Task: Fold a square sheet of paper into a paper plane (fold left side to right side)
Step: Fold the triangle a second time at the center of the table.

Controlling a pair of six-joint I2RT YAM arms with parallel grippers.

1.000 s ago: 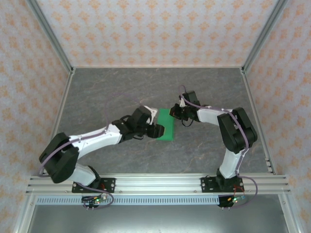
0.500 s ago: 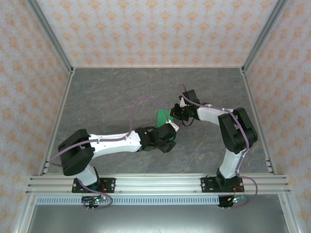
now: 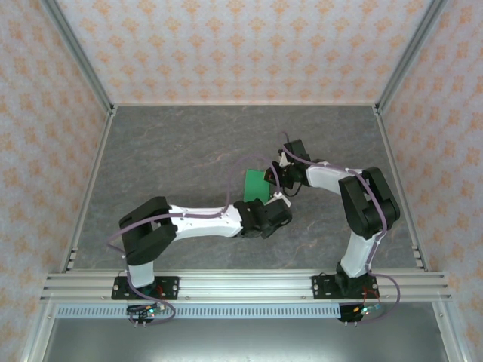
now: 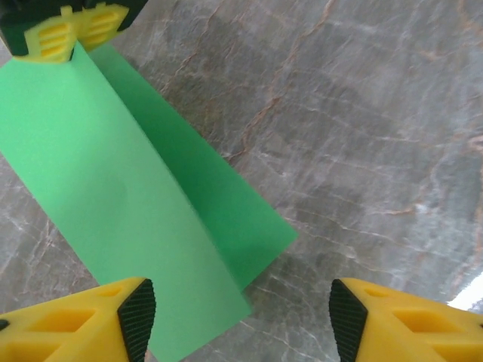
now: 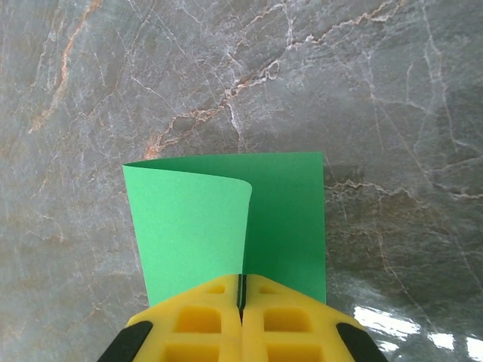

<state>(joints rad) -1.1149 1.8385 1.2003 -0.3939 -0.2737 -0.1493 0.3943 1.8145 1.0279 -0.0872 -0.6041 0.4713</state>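
The left fingers (image 4: 240,320) hang wide open over the near end of the square sheet of paper (image 4: 128,204), holding nothing. The sheet lies half folded on the counter (image 4: 362,113), its flap curled. The right fingers (image 5: 241,300) are shut tight on the flap's right edge. A sideways push could slide the flap and crease it crooked.

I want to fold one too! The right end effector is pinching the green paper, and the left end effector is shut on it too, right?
Not quite. The right end effector does pinch the green paper, but the left end effector is open, not shut on it; the left wrist view shows it.
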